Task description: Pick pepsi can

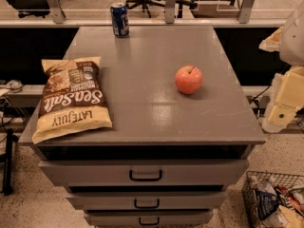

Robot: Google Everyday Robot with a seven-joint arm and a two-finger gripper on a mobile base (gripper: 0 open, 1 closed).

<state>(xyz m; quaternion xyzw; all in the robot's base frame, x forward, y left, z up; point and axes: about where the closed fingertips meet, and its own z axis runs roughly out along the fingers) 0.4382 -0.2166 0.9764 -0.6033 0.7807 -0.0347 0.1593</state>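
The pepsi can is dark blue with a silver top. It stands upright at the far edge of the grey cabinet top, left of centre. My gripper shows as pale arm parts at the right edge of the view, beside and off the cabinet. It is far from the can and holds nothing that I can see.
A red apple sits right of centre on the top. A Late July Sea Salt chips bag lies at the front left. Drawers face me below. A wire basket of packets stands on the floor at the bottom right. A railing runs behind the cabinet.
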